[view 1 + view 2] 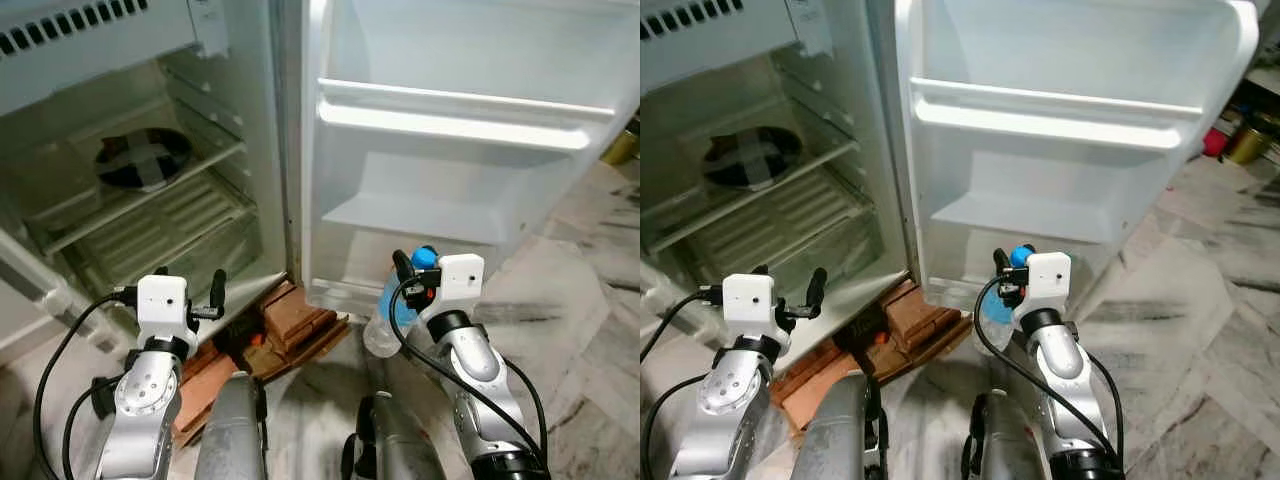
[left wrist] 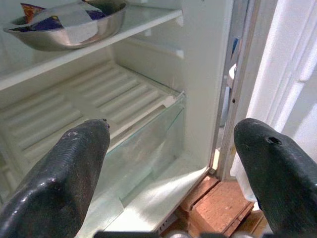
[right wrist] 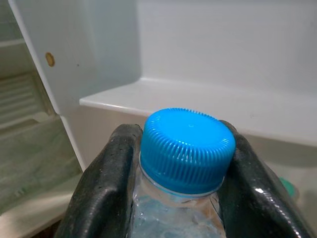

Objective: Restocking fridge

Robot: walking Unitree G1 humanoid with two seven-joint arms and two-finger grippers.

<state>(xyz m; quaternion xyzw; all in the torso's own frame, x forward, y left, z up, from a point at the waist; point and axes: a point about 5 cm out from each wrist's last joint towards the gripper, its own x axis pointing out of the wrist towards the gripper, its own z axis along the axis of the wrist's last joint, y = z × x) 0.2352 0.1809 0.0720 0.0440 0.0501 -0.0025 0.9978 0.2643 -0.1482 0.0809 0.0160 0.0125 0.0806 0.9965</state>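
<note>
In front of the open fridge (image 1: 150, 180), the right pincer (image 1: 408, 272) was clamped on a clear water bottle (image 1: 385, 325) w/ a blue cap (image 3: 187, 148), its 2 black fingers (image 3: 106, 183) pressed to either side of the neck just under the cap. The bottle was held near the lower door shelf (image 1: 420, 215) of the open door (image 1: 450, 130), not yet set in it. The left pincer (image 1: 190, 290) was spread wide w/ nothing between its fingers, facing the fridge's bottom compartment. A metal bowl (image 2: 69, 25) sat on an upper shelf (image 2: 99, 42) inside. Red-brown bricks (image 1: 295, 315) lay on the floor under the fridge's front corner.
</note>
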